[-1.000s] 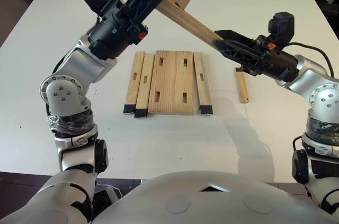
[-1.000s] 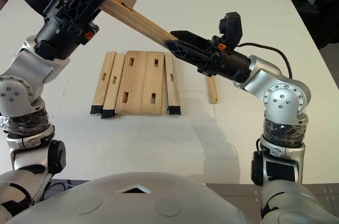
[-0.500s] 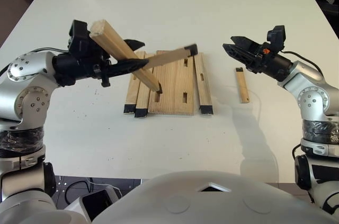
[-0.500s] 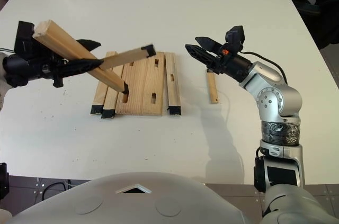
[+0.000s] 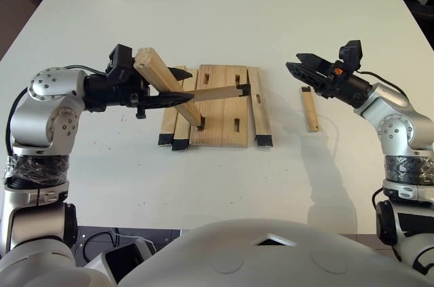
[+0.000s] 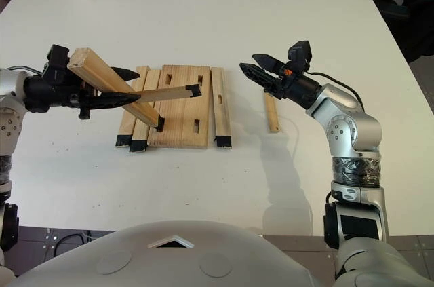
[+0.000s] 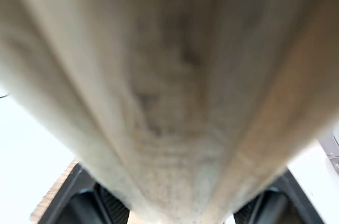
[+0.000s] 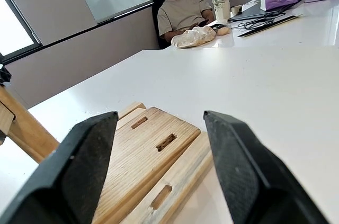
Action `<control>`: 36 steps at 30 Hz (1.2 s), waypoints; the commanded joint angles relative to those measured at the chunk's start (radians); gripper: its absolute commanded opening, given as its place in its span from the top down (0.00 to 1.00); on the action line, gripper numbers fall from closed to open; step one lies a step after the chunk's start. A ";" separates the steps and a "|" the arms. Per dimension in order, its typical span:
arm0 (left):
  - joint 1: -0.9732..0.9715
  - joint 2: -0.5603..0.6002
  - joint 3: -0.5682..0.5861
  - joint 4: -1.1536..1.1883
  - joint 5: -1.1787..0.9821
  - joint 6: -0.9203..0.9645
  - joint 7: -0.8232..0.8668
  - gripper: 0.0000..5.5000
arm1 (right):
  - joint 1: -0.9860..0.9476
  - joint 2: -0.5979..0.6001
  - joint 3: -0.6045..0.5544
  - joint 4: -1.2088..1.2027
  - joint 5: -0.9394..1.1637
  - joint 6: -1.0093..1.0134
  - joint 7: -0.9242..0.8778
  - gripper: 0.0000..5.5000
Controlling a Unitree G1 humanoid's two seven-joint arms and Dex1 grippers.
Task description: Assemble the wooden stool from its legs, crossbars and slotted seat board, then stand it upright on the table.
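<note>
The pale wooden leg-and-crossbar frame (image 5: pixel 161 78) has been lowered onto the slotted wooden seat board (image 5: pixel 220 131) on the white worktop (image 5: pixel 224 185), gripped by the left pincer (image 5: pixel 178 98). The right pincer (image 5: pixel 302 74) has been released, empty. Slotting seems begun.

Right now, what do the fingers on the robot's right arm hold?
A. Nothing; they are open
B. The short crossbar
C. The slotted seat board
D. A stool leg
A: the right gripper has its fingers spread with nothing between them, while the short crossbar lies flat on the table, apart from it.
</note>
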 commanded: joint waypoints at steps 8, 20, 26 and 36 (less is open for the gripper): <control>-0.037 -0.026 -0.093 0.133 0.103 -0.058 -0.074 0.62 | 0.003 0.023 -0.001 0.007 -0.032 -0.007 -0.003 0.46; 0.165 -0.020 -0.208 0.093 0.264 -0.239 -0.027 0.62 | 0.085 0.081 0.000 -0.042 -0.043 -0.003 -0.051 0.46; 0.145 -0.016 -0.275 0.176 0.344 -0.286 0.000 0.63 | 0.104 0.124 0.034 -0.049 -0.069 -0.012 -0.082 0.46; 0.113 0.014 -0.232 0.125 0.348 -0.233 0.098 0.41 | 0.138 0.140 0.027 -0.041 -0.085 -0.035 -0.110 0.46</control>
